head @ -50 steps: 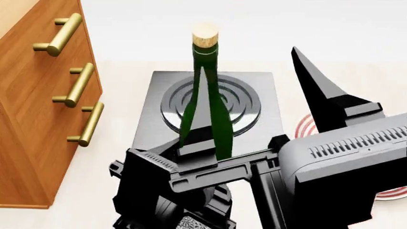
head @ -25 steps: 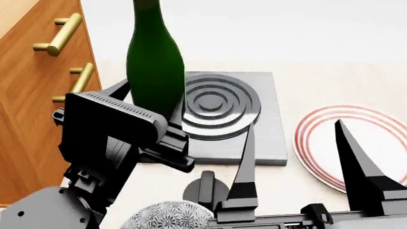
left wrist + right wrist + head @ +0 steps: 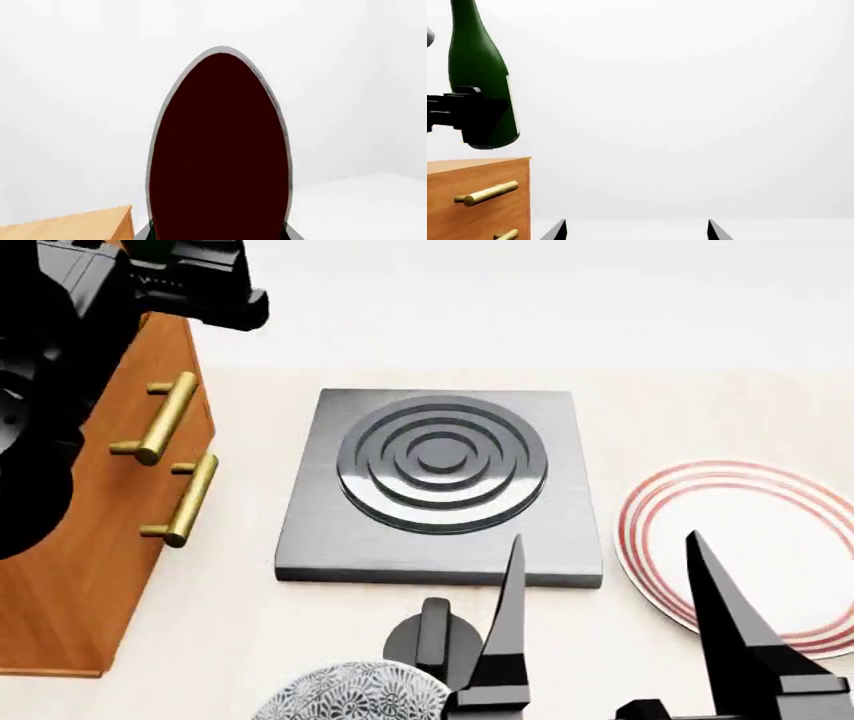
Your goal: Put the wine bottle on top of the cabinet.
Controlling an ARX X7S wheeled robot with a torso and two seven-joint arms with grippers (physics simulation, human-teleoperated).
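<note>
The left gripper (image 3: 467, 120) clamps the wine bottle (image 3: 477, 65) low on its body, holding it upright just above the cabinet (image 3: 477, 200) top. The right gripper (image 3: 607, 630) hangs spread, holding nothing, well apart from them.

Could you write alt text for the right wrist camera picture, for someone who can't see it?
A dark green wine bottle, held by the black left gripper, hangs just above the top of a reddish-brown wooden cabinet with brass handles, not yet resting on it. The rest is a plain white background, with the right gripper's two open fingertips at the bottom edge.
</note>
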